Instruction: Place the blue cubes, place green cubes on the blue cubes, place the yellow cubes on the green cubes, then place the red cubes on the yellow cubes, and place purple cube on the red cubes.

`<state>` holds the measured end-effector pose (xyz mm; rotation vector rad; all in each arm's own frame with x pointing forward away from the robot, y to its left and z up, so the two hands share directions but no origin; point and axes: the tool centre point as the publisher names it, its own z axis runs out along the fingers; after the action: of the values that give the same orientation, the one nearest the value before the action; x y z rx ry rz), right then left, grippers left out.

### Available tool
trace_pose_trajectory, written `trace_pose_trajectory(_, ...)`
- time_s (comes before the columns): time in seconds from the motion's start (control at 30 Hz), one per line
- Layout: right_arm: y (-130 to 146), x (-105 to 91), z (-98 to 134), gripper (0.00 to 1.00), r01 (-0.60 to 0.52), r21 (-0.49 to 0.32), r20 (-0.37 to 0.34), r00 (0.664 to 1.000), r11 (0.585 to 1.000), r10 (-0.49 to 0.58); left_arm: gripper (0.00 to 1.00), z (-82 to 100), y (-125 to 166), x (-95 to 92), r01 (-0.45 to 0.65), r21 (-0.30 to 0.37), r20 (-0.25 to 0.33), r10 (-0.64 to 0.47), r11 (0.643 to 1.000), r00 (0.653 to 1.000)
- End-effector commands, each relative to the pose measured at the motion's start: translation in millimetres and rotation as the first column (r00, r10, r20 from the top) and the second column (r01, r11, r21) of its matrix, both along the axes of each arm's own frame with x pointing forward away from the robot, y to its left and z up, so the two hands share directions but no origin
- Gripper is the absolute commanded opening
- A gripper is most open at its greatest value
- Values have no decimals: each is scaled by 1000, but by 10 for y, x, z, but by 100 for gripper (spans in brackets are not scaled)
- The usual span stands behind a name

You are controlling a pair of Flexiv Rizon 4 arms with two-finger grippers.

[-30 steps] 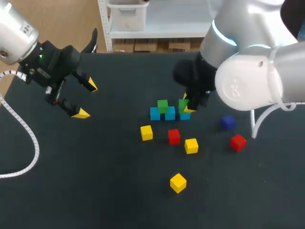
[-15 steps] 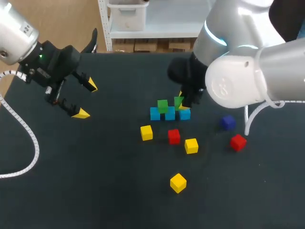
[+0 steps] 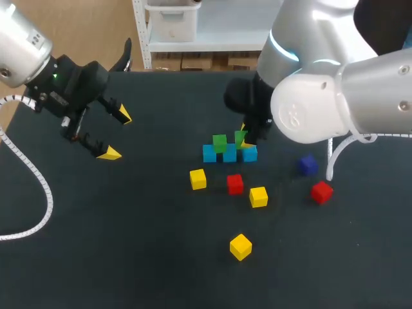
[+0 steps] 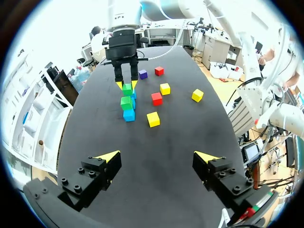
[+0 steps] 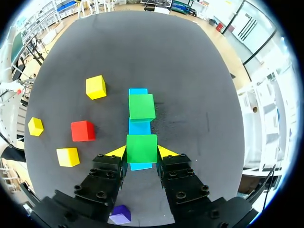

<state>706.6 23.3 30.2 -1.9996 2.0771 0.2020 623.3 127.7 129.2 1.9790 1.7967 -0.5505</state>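
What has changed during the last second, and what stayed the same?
The right gripper, shut on a green cube, shifted slightly toward the left arm's side above the blue cubes. The open left gripper, the other green cube and the loose cubes stayed put.

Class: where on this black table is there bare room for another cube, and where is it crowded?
Bare: the broad stretch between the left claw and the leftmost yellow cube; also beside the lone front yellow cube. Crowded: around the blue cube row, where the right claw holds a green cube.
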Motion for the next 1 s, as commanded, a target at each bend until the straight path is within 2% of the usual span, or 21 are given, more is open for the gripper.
trace_pose_trajectory(0.03,0,-6,-14,0,5,1,2,1000,1000,-5,100,-4,3,11,2,-1,0,-2,1000,1000)
trace_pose_trajectory(1.0,25,1,-62,0,2,-2,-10,1000,1000,-2,100,-4,3,11,2,-1,0,-2,1000,1000)
